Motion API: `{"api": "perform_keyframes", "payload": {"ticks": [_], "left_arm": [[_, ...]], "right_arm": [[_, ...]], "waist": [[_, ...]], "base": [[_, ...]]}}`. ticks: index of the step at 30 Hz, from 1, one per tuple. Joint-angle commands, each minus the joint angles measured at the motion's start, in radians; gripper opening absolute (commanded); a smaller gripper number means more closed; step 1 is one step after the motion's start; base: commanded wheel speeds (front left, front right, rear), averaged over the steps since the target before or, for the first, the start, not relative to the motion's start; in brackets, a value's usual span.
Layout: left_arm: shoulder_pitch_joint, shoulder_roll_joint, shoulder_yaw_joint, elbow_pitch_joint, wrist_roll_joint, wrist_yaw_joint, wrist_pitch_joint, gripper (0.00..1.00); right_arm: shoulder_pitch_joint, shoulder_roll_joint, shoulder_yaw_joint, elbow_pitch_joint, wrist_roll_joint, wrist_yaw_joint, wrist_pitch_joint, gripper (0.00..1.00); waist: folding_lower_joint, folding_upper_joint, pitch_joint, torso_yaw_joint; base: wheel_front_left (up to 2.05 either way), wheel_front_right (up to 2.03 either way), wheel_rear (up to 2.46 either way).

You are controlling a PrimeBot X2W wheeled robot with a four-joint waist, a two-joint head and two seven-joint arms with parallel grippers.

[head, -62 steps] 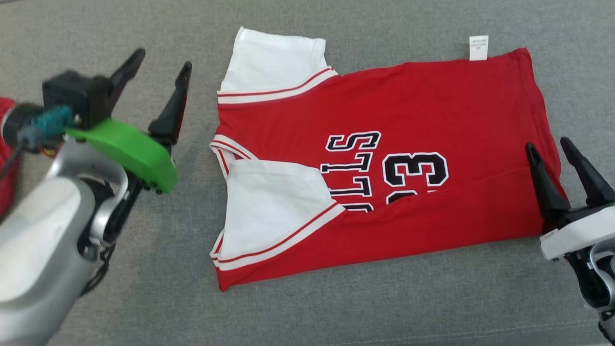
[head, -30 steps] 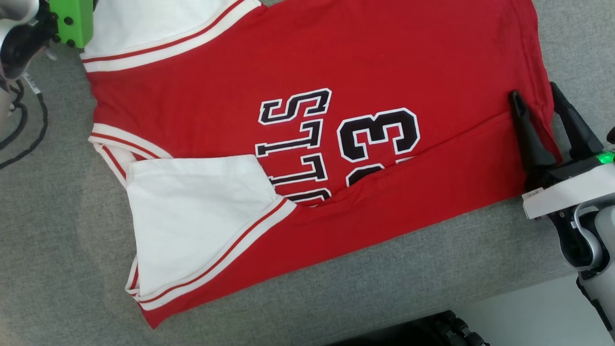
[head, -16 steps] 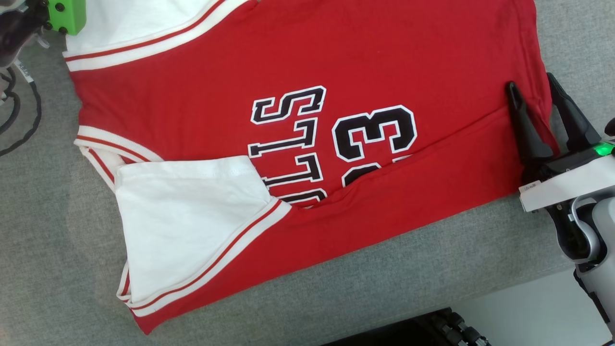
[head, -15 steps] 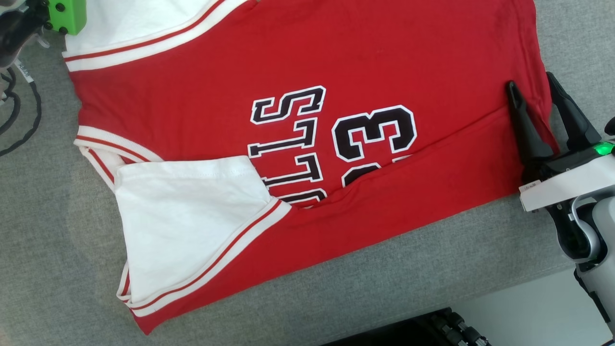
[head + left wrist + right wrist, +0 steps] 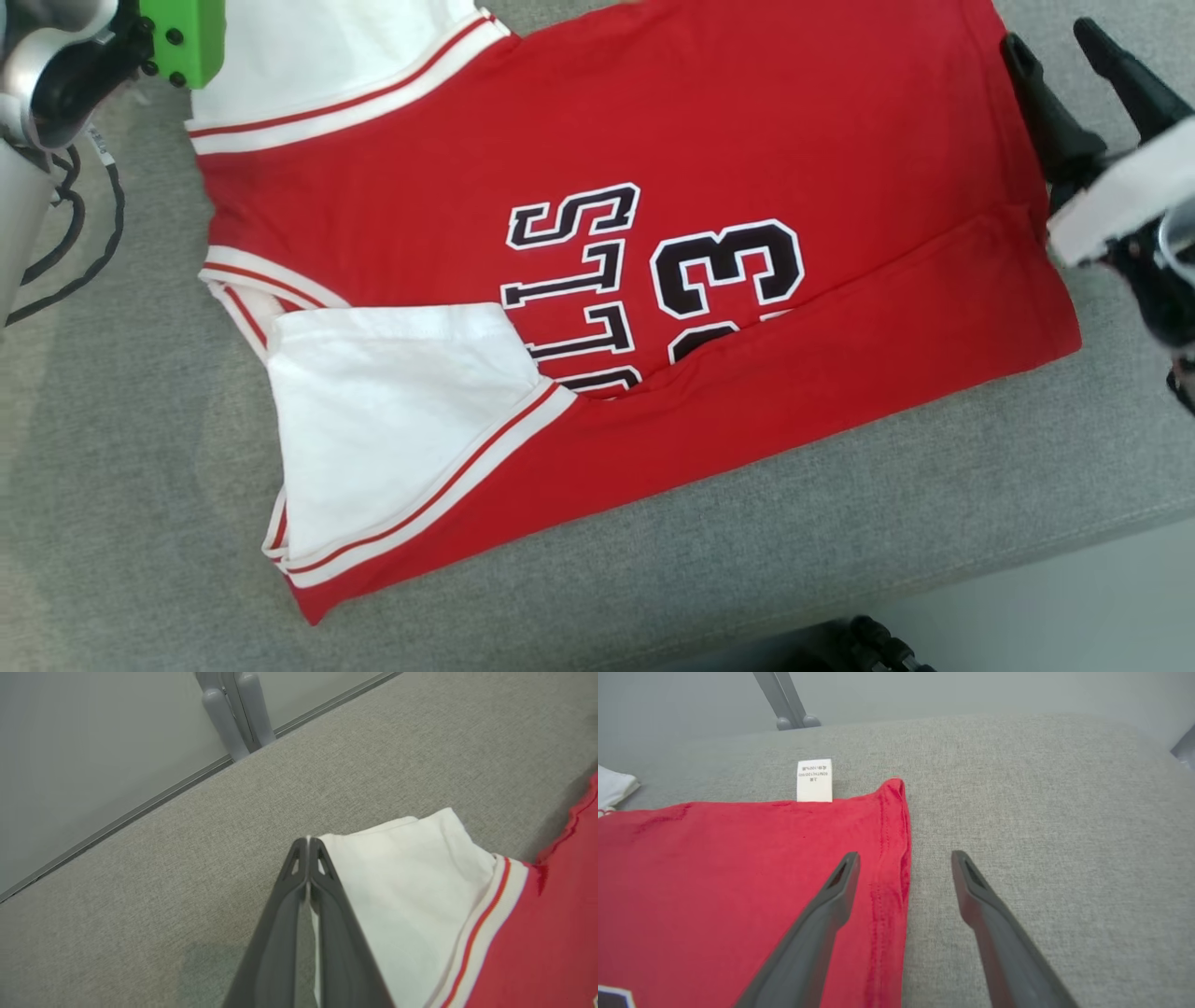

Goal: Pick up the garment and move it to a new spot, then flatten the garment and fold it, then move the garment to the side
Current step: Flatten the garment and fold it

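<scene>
a red basketball jersey (image 5: 747,140) with white sleeves and black, white-edged lettering lies flat on a grey woven fabric surface (image 5: 140,513), spread across most of the head view. its near long edge is folded up over the bottom of the lettering, and the near white sleeve (image 5: 401,420) lies folded over the body. the far white sleeve (image 5: 411,882) rests on the grey surface at the upper left of the head view, beside the bright green plastic block (image 5: 187,37) on the left wrist

the left gripper (image 5: 308,842) has its two long dark fingers pressed together at the outer edge of that far sleeve, with a sliver of white cloth showing between them, so it pinches the jersey there

the right gripper (image 5: 906,856) stands wide apart, holding nothing, at the hem end of the jersey (image 5: 738,858). its jaws straddle the stitched hem near the far corner, one finger over red cloth, the other over bare grey surface. a small white printed care label (image 5: 815,780) sticks out from the far edge, just beside that corner

a thin black cable (image 5: 75,271) loops below the left wrist
</scene>
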Motion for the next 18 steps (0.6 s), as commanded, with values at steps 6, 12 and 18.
{"api": "perform_keyframes", "payload": {"ticks": [6,12,18], "left_arm": [[0.011,0.025,-0.028,-0.083,-0.025,-0.007,0.023,0.00],[0.007,0.049,-0.045,-0.146,-0.030,-0.006,0.040,0.00],[0.011,0.064,-0.050,-0.182,-0.037,-0.006,0.046,0.00]], "right_arm": [[-0.201,0.057,0.038,0.181,-0.053,-0.001,0.241,1.00],[-0.316,0.110,0.038,0.321,-0.101,-0.001,0.326,1.00],[-0.379,0.135,0.041,0.396,-0.111,-0.001,0.358,1.00]], "waist": [[-0.0001,0.0000,-0.029,0.046],[-0.0001,0.0000,-0.019,0.064],[-0.0001,0.0000,-0.012,0.074]], "base": [[0.00,0.00,0.00],[0.00,0.00,0.00],[0.00,0.00,0.00]]}}
